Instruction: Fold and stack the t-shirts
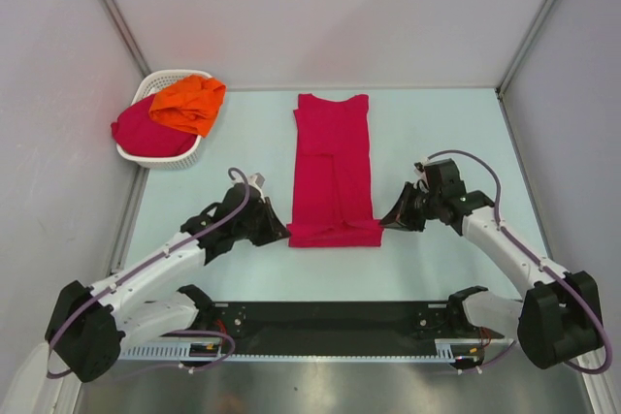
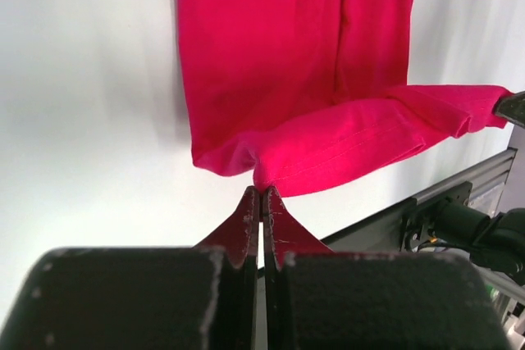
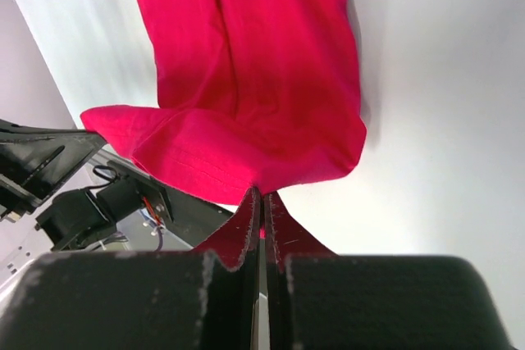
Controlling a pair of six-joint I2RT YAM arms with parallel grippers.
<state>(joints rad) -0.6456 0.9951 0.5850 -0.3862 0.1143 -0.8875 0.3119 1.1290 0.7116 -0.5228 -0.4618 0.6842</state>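
A crimson-pink t-shirt (image 1: pixel 334 167) lies lengthwise in the middle of the table, folded into a narrow strip, its near hem lifted a little. My left gripper (image 1: pixel 282 233) is shut on the hem's near left corner (image 2: pixel 262 178). My right gripper (image 1: pixel 385 223) is shut on the near right corner (image 3: pixel 264 186). Both wrist views show the hem (image 2: pixel 361 141) (image 3: pixel 205 153) stretched between the two pinches. Another crimson-pink t-shirt (image 1: pixel 146 133) and a bright orange t-shirt (image 1: pixel 189 104) lie crumpled in the basket at the back left.
The white slotted basket (image 1: pixel 170 159) stands at the back left by the left wall. A black rail with the arm bases (image 1: pixel 340 322) runs along the near edge. Grey walls close the table on the left, back and right.
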